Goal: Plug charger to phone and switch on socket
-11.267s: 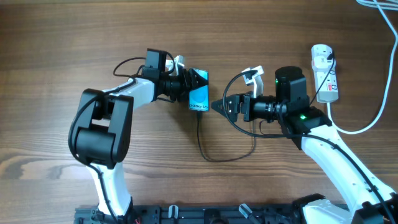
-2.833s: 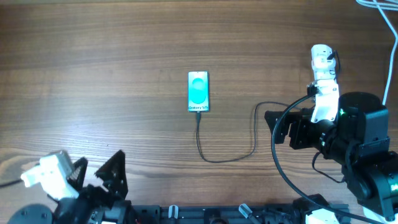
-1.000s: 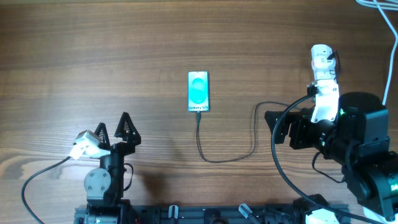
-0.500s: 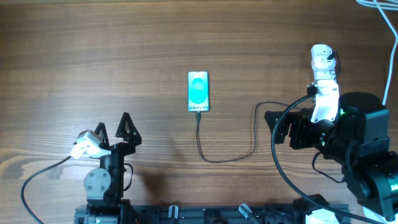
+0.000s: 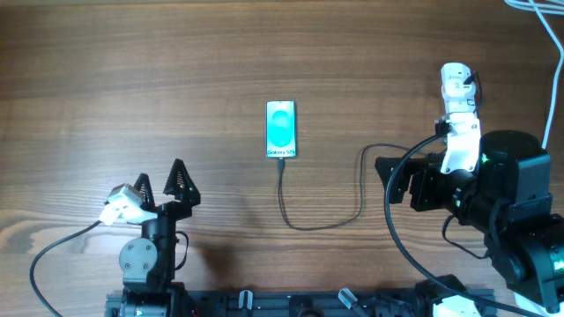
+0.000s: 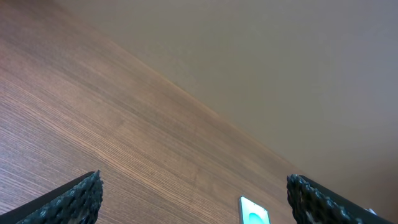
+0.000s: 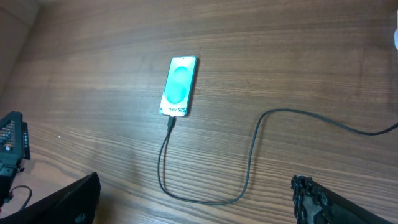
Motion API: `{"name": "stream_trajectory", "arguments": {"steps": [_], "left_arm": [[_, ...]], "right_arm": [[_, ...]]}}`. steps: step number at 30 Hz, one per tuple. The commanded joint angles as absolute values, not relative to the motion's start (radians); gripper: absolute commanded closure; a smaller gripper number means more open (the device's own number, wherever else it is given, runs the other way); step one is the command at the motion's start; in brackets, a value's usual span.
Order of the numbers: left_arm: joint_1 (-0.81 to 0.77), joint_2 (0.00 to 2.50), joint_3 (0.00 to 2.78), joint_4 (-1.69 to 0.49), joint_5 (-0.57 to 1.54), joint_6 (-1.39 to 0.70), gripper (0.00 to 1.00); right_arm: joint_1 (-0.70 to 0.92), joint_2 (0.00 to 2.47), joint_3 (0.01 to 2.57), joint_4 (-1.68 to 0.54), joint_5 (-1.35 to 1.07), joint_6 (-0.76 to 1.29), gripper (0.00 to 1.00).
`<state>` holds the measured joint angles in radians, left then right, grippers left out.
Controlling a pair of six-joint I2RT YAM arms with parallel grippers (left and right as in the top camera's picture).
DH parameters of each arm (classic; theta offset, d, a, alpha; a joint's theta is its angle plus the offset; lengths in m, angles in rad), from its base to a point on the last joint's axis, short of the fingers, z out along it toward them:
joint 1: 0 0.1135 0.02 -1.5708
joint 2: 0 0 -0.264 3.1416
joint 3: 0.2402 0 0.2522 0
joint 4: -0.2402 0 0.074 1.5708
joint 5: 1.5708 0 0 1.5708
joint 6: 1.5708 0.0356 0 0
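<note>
The phone [image 5: 281,129] lies flat mid-table, its teal screen lit; it also shows in the right wrist view [image 7: 180,84] and at the bottom of the left wrist view [image 6: 253,213]. The thin black charger cable [image 5: 310,225] runs from the phone's near end in a loop toward the right [image 7: 249,168]. Its connector tip [image 7: 171,122] sits at the phone's port. The white socket strip [image 5: 456,97] lies at the right, partly hidden by the right arm. My left gripper [image 5: 159,185] is open and empty at the front left. My right gripper [image 5: 385,180] is open and empty, raised near the strip.
A thick white cable [image 5: 553,53] runs along the table's right edge. The right arm's body [image 5: 507,211] covers the front right corner. The left arm's base [image 5: 145,260] stands at the front left.
The left arm folded back to its rest pose at the front left within the last seconds. In the last second it has not moved.
</note>
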<state>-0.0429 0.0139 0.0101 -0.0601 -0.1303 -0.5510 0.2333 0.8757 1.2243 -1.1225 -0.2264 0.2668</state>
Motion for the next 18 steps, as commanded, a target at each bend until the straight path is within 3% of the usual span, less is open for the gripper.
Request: {"name": "stream_trajectory", "arguments": {"steps": [1, 8, 18], "left_arm": [[-0.035, 0.005, 0.006, -0.06, -0.133, -0.528, 0.0], [-0.035, 0.005, 0.006, -0.06, -0.132, -0.528, 0.0], [-0.035, 0.005, 0.006, -0.06, -0.133, -0.528, 0.0]], "right_arm": [[0.239, 0.871, 1.229, -1.118, -0.181, 0.245, 0.0], [0.238, 0.836, 1.1, -0.942, -0.066, 0.202, 0.0], [0.238, 0.527, 0.521, -0.371, -0.077, 0.301, 0.0]]}}
